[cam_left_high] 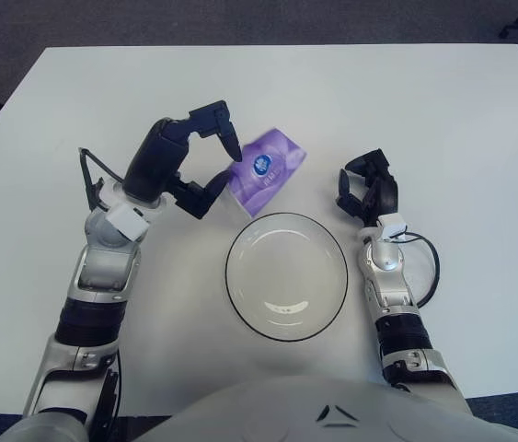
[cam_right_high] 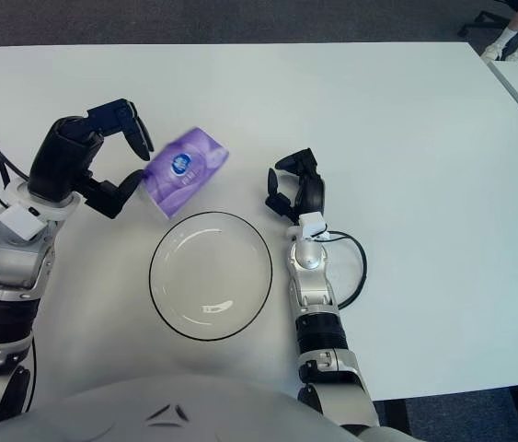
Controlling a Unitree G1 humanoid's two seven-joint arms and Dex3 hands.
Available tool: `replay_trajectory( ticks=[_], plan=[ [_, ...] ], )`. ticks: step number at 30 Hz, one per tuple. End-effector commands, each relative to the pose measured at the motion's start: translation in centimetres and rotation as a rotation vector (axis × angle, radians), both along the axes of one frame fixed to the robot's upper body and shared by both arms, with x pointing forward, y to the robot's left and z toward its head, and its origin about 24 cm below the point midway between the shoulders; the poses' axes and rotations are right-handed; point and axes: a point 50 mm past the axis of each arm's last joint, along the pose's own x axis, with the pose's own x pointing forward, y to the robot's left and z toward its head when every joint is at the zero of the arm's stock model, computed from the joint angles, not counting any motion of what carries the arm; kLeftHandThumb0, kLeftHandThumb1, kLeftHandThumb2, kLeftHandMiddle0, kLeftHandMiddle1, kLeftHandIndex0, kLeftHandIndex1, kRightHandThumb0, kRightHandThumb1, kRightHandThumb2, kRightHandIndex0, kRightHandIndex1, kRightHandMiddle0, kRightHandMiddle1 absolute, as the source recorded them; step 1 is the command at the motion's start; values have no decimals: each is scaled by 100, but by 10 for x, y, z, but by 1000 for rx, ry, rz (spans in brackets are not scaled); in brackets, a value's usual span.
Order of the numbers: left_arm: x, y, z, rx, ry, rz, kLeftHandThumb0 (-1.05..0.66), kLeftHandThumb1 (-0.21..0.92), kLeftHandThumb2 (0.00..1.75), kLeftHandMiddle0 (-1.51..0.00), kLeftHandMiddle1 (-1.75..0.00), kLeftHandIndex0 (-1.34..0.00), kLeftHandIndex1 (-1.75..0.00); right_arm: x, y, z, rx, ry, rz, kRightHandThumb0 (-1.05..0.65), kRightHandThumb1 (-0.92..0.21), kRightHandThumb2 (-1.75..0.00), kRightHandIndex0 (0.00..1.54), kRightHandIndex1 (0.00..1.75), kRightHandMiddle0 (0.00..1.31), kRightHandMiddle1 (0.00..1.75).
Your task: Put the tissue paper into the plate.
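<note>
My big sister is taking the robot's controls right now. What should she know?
Left hand: shut on the purple tissue pack, holding it just beyond the plate's far-left rim.
Right hand: holds nothing, fingers curled, showing to the right of the plate.
Plate: in front of the robot on the white table, nothing in it.
Done: the pack is picked up and is almost at the plate.
Left: bring it over the middle of the plate, lower it in, and open the left hand.

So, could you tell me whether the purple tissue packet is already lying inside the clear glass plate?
No, the purple tissue packet is held by the left hand just beyond the clear glass plate's far rim.
</note>
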Motion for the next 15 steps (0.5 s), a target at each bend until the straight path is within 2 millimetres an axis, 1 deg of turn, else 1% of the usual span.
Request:
replay_trajectory(
  ticks=[1, 15],
  plan=[
    [0, 3, 1, -9, -20, -12, 0, -8, 175, -93, -169, -68, -175, -36, -8, -77, 26, 380, -37, -39, -62, -94, 62, 139, 38, 175],
    [0, 4, 1, -9, -24, -15, 0, -8, 175, -93, -169, -68, -175, -36, -7, -77, 26, 378, -37, -39, -62, -95, 62, 139, 38, 175]
  ],
)
